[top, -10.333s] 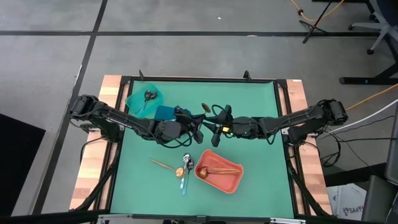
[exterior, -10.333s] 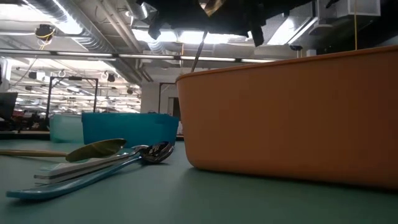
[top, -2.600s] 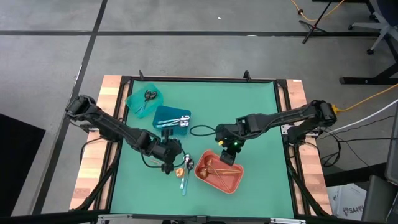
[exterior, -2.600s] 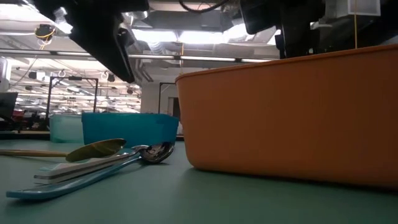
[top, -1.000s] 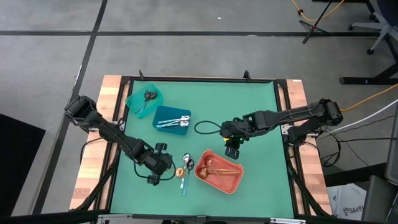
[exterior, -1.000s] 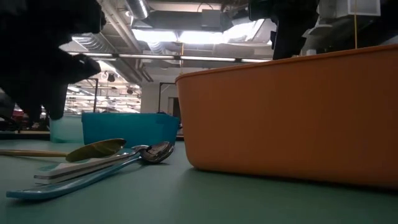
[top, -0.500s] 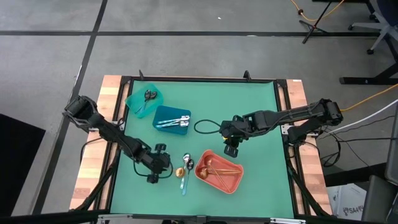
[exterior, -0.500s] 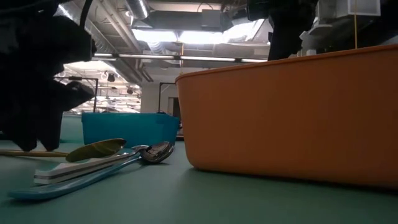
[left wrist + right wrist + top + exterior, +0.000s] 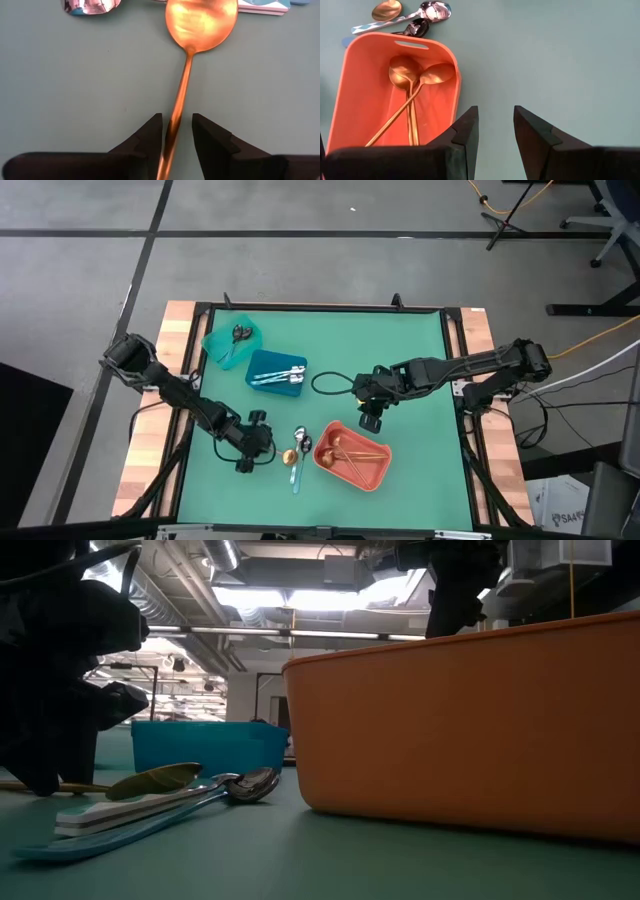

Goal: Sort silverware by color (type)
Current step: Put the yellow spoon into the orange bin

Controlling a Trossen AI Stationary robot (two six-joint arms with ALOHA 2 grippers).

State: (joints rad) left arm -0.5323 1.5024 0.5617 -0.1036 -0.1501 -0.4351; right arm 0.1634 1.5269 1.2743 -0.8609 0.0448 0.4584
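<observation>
Since a second ago the left arm has settled lower over the gold spoon (image 9: 186,75) on the tabletop (image 9: 420,360), and its pincer (image 9: 177,132) is open around the handle. The right arm has barely shifted.

In the left wrist view the two dark fingers (image 9: 150,135) straddle the thin gold handle, one on each side, with small gaps still showing, so the pincer is not yet clenched on it. The spoon's round bowl lies ahead of the fingers, beside a silver spoon (image 9: 90,5) and a light-blue handled piece (image 9: 262,6) at the edge of that view.

From above, the left pincer (image 9: 252,452) sits low near the front left of the green tabletop, just beside a small cluster of loose silverware (image 9: 297,450). The coral bin (image 9: 372,475) stands just to the right of that cluster and holds three gold spoons (image 9: 412,85) with crossed handles. Farther back, the blue bin (image 9: 262,361) holds silver pieces, and the teal bin (image 9: 215,340) beside it holds dark pieces.

The right pincer (image 9: 370,420) hovers above the tabletop just behind the coral bin, its fingers (image 9: 465,135) parted and grasping nothing.

At table height, the coral bin fills the right side, with the loose spoons (image 9: 190,785) lying in front of the blue bin.
</observation>
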